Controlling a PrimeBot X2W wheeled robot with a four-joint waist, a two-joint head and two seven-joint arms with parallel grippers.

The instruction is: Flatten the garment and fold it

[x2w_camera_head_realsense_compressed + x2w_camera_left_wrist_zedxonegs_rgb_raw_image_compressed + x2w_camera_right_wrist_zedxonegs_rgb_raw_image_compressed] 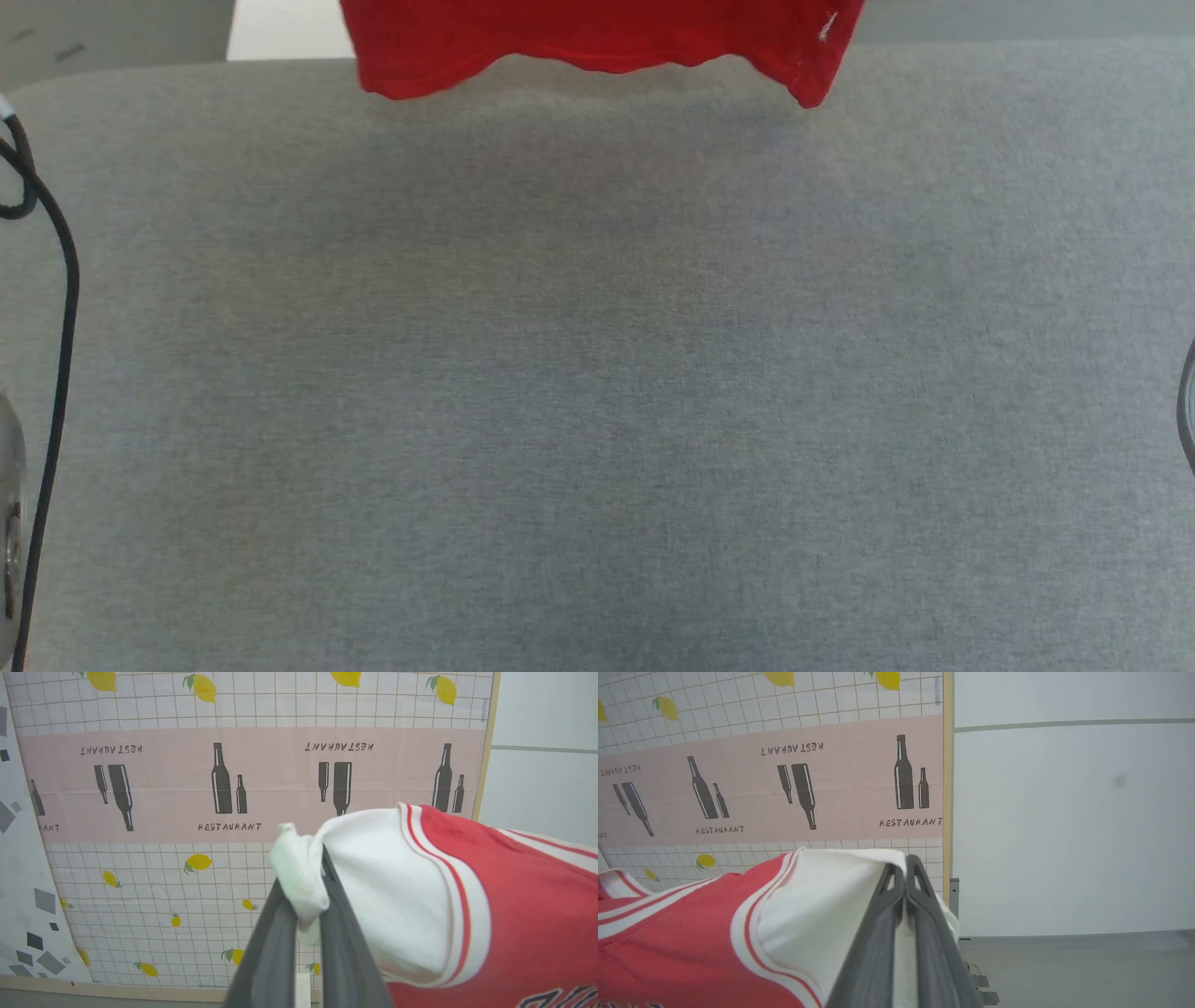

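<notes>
The garment (597, 37), a red jersey with white sleeves, hangs in the air with its wavy red hem just above the far edge of the grey table (597, 392). My left gripper (306, 891) is shut on the bunched edge of one white sleeve (397, 896), with red-and-white striped trim beside it. My right gripper (903, 870) is shut on the other white sleeve (822, 905), and the red body (668, 942) trails off to the left. Dark lettering (560, 996) peeks in at the bottom of the left wrist view.
A black cable (56, 308) runs down the left side of the grey cloth-covered table. Behind the garment hangs a patterned sheet (187, 788) with lemons, bottles and "RESTAURANT" lettering. A plain white wall (1064, 812) and grey floor (1087, 970) lie to the right.
</notes>
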